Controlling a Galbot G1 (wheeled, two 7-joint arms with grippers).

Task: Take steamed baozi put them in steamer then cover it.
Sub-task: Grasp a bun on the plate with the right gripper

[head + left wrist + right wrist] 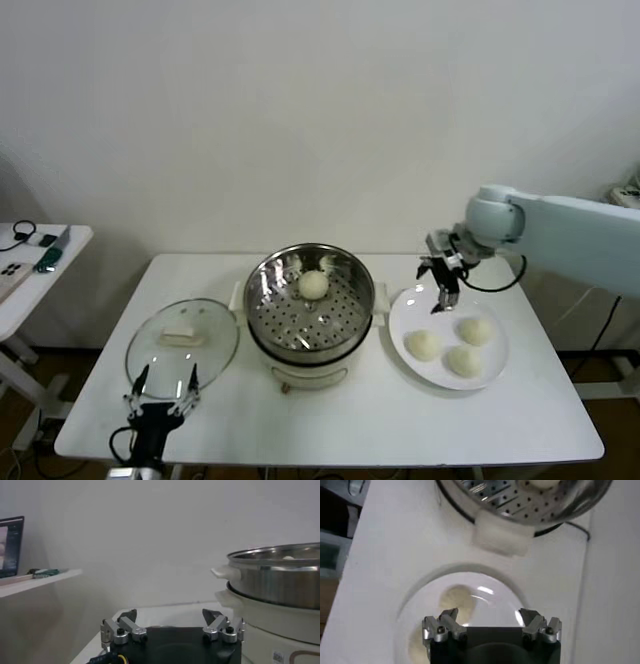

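One off-white baozi (pixel 313 285) lies on the perforated tray of the steel steamer (pixel 345 305) at the table's middle. Three baozi (pixel 423 345) (pixel 475 330) (pixel 464 361) lie on the white plate (pixel 402 312) to its right. My right gripper (pixel 443 283) hangs open and empty above the plate's far edge, between steamer and plate. In the right wrist view it (pixel 489 615) is over the plate (pixel 492 585), with two baozi (pixel 454 601) in view and the steamer (pixel 560 507) beyond. My left gripper (pixel 163 389) is open and empty, low at the front left; in the left wrist view it (pixel 170 615) faces the wall, with the steamer (pixel 280 585) off to the right.
The glass lid (pixel 213 350) with its white handle (pixel 181 337) lies flat on the table left of the steamer, just beyond the left gripper. A side table (pixel 30 262) with small items stands at far left. A black cable (pixel 490 284) hangs by the right arm.
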